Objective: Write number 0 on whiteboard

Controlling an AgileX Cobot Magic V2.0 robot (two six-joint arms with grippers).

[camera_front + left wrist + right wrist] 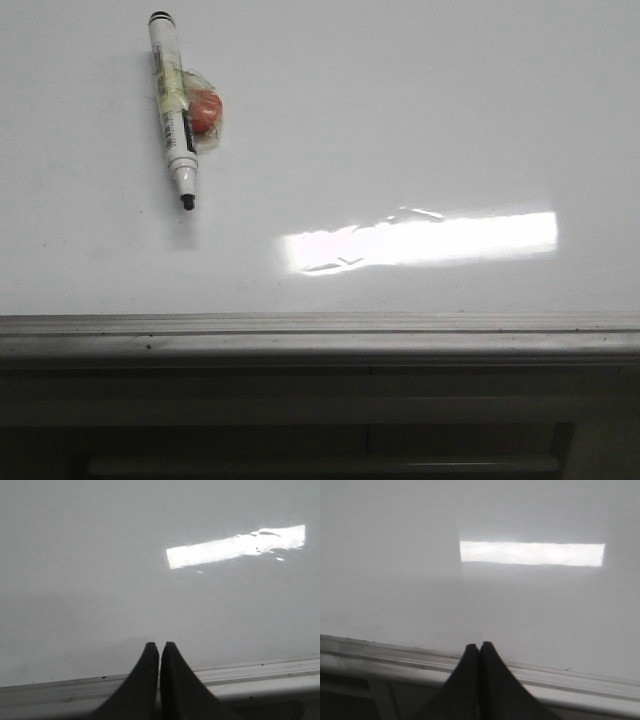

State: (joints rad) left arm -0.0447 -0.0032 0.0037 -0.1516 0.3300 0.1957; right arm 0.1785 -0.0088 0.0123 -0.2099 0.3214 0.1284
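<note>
The whiteboard (pixel 400 120) lies flat, glossy white, with a bright glare patch and a grey metal ledge (pixel 320 335) along its near edge. No number 0 shows on it. A black-tipped white marker (pixel 172 110) lies uncapped at the far left, with a red-orange piece taped to its side (pixel 205 112). Neither gripper shows in the front view. My left gripper (pixel 159 646) is shut and empty over the board's near edge (pixel 75 605). My right gripper (pixel 479 645) is shut and empty over the ledge (pixel 395 655).
Below the ledge in the front view is a dark frame with a slot (pixel 320 462). The glare patch (pixel 420 240) sits on the board right of centre.
</note>
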